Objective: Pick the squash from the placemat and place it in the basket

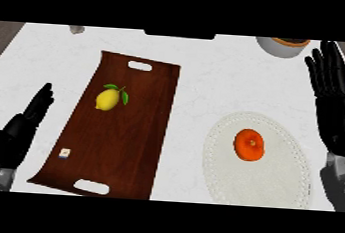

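An orange, round squash (250, 144) lies on the white oval placemat (283, 175) at the right of the counter. My right hand (337, 106) stands at the right edge, fingers straight and pointing up, apart from the squash and to its upper right. At the left edge my left hand (16, 131) rests open, fingers up, beside the tray. No basket shows, unless it is the white round container (282, 46) with a dark inside at the top right.
A dark wooden tray (141, 136) with two handle slots lies left of centre, holding a yellow lemon (108, 98) with a green leaf and a small white tag (65, 154). A dark object (179, 34) sits at the counter's far edge.
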`<state>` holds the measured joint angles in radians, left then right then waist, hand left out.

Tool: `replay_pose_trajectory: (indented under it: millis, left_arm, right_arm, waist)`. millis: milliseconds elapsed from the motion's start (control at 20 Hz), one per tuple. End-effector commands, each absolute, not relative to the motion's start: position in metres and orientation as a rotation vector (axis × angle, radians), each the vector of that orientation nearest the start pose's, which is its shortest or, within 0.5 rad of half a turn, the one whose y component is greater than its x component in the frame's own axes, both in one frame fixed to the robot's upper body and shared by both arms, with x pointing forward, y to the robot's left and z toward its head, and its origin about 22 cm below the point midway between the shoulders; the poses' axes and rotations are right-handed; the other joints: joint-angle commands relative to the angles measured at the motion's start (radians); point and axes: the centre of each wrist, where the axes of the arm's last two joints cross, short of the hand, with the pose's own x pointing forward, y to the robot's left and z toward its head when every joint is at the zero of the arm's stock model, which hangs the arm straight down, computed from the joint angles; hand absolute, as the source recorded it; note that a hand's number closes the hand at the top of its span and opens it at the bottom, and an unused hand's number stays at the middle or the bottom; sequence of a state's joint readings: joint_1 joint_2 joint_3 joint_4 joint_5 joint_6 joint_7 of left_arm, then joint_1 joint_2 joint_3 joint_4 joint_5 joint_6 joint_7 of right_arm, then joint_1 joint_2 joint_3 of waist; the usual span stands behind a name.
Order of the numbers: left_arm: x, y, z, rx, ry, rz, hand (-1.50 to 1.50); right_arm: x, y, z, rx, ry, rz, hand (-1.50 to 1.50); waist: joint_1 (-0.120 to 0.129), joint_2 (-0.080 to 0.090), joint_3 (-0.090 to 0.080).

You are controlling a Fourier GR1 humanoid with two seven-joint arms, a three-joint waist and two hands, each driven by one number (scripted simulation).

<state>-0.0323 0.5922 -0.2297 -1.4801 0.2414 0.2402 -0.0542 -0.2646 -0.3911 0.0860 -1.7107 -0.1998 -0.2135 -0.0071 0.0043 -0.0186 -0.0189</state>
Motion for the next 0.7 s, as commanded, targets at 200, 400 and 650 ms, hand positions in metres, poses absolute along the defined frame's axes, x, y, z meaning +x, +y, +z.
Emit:
replay_pose_trajectory:
  millis: [200, 400, 650]
  left_arm:
    - [0.221, 0.295, -0.035, 0.171, -1.22, -0.123, 0.0]
    - [0.213, 0.293, -0.049, 0.137, -1.1, -0.116, 0.0]
    - [0.208, 0.312, -0.054, 0.161, -1.02, -0.026, 0.0]
  right_arm:
    - [0.291, -0.171, 0.132, 0.679, -1.872, 0.5, 1.5]
    - [0.257, -0.124, 0.124, 1.147, -1.744, 0.876, 1.5]
    - [0.234, -0.144, 0.111, 0.992, -1.745, 1.123, -1.5]
  waist:
    - [0.097, 0.055, 0.02]
    - [0.08, 0.046, 0.022]
    - [-0.012, 0.019, 0.019]
